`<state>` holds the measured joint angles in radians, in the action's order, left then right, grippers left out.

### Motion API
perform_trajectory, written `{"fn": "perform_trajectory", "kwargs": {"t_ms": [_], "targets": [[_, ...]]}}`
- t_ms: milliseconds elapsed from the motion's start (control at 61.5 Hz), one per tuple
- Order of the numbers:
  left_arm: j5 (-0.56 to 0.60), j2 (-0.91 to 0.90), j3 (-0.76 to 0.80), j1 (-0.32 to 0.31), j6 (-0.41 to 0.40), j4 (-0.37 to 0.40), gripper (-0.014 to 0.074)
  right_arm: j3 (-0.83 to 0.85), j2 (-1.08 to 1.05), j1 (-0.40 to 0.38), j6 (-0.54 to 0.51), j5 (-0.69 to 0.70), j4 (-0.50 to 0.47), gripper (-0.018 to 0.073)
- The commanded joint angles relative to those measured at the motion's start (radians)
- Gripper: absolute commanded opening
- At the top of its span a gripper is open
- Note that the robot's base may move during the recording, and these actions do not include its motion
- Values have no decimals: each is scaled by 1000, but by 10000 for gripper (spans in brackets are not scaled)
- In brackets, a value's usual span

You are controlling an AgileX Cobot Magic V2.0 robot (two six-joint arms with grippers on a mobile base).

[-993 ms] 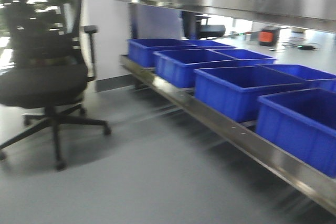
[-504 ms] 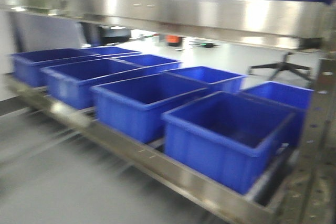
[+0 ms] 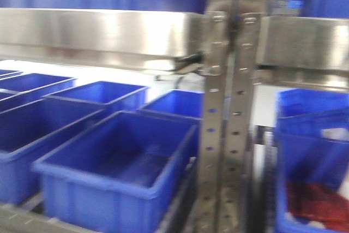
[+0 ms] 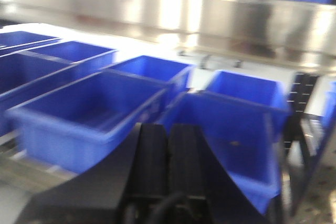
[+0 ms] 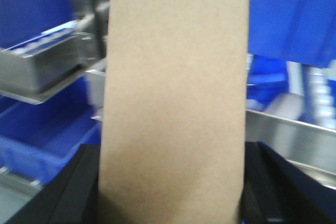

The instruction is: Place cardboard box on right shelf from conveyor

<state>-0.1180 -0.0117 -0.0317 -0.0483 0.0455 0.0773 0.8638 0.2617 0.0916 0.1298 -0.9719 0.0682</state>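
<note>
Having swung past the blue plastic bins (image 3: 117, 162), it now faces the shiny steel right shelf (image 3: 302, 42), right jaws gripping the tan cardboard box (image 5: 176, 103), left jaws closed.

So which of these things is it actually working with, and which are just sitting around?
In the job: cardboard box, gripped in the right claw; steel shelf on the right.
Just around: blue bins; perforated uprights; left claw, shut and empty.
</note>
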Motion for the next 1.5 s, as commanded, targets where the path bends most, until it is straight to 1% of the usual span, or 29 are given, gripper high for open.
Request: {"fn": "perform_trajectory", "kwargs": {"t_ms": [0, 1481], "targets": [[87, -17, -10, -2, 0, 6, -116, 26, 15, -5, -11, 96, 10, 210], [87, -15, -8, -2, 0, 6, -116, 26, 17, -5, -11, 96, 10, 210]]}}
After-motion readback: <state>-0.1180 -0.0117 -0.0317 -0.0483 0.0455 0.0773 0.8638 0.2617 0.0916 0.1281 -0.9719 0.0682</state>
